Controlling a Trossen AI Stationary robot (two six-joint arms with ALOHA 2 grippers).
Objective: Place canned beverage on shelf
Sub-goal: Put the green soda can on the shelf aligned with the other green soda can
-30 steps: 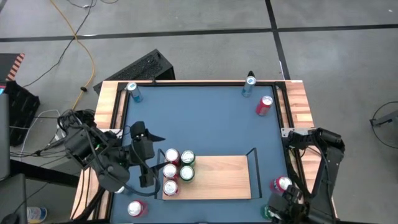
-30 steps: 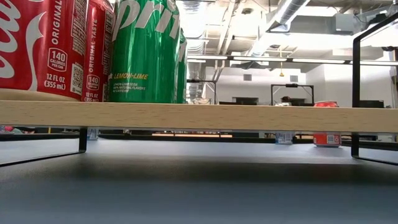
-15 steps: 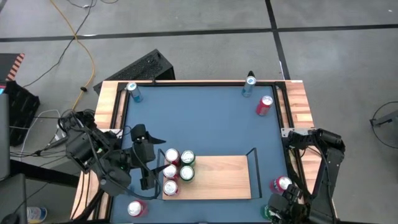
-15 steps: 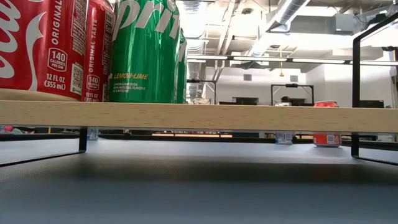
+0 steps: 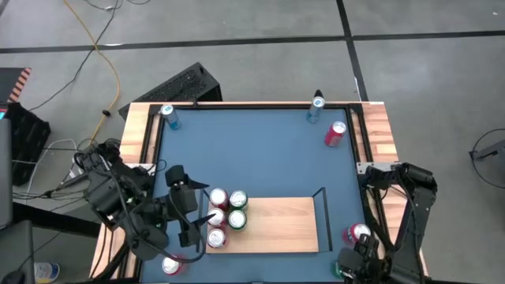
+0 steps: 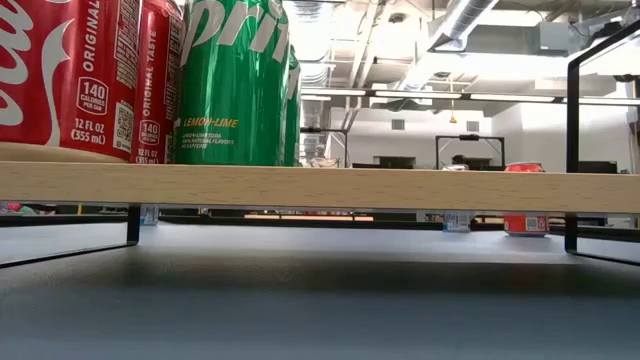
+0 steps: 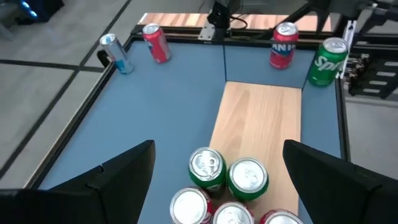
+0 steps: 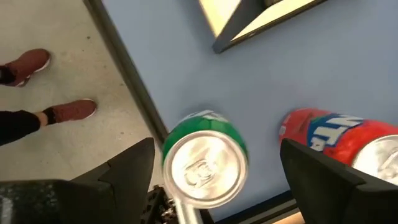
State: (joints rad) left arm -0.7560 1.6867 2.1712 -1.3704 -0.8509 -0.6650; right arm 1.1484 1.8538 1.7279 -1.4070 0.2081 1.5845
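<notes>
Here the shelf (image 5: 272, 225), a light-wood board with black end rails, stands raised above the blue table (image 5: 260, 154) toward its near edge, carrying a cluster of upright red and green cans (image 5: 225, 214) at its left end. The left gripper (image 5: 189, 221) hovers just beside that end with its fingers spread wide apart and nothing between them, a red can (image 5: 170, 264) standing on the table close by. At the near right corner the right gripper (image 8: 214, 186) hangs over a green can (image 8: 202, 163) with its fingers apart on either side, not clamped, and a red can with blue lettering (image 8: 339, 140) stands just beside it.
</notes>
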